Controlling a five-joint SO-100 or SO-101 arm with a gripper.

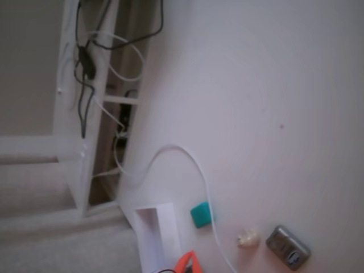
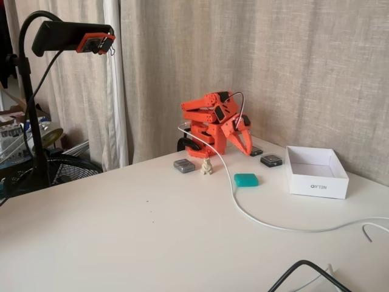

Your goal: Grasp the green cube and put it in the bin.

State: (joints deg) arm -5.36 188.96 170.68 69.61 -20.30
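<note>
Lying on table (image 2: 121, 225), green cube (image 2: 246, 179) sits below and apart from pincer (image 2: 244, 146); pincer state unclear.

From my seat, the arm (image 2: 213, 121) reads as bright orange plastic, blocky links with black motor faces set into them. A white cable (image 2: 234, 188) trails from its base. The jaws taper to long orange points.

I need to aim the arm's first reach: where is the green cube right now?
In a fixed view the green cube lies on the table, left of the bin, beside the white cable.
</note>
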